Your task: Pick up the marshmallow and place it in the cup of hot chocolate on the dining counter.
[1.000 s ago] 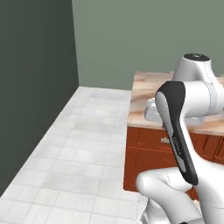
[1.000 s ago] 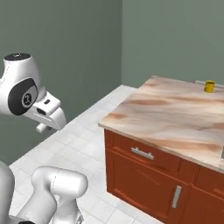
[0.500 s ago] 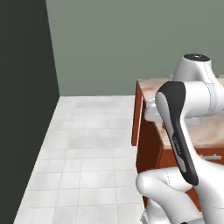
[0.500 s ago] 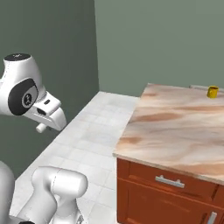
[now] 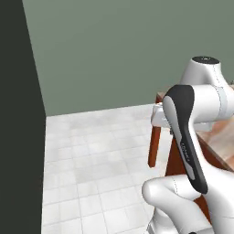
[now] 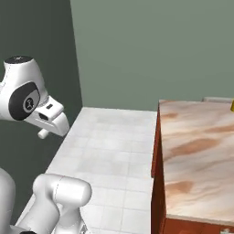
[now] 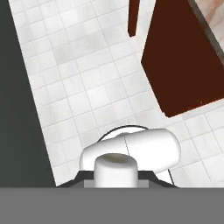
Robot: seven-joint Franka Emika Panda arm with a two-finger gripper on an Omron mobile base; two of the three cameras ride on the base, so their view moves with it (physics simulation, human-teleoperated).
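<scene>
Marble dining counter (image 6: 196,155) beside white floor tiles (image 6: 114,146).

Both base views sit behind the arm, facing forward and down toward the green wall (image 5: 114,50); they share the tiled floor (image 6: 114,141) and the counter (image 6: 196,151) end. The hand view looks steeply down at the floor beside the counter's wood base (image 7: 179,61).
</scene>
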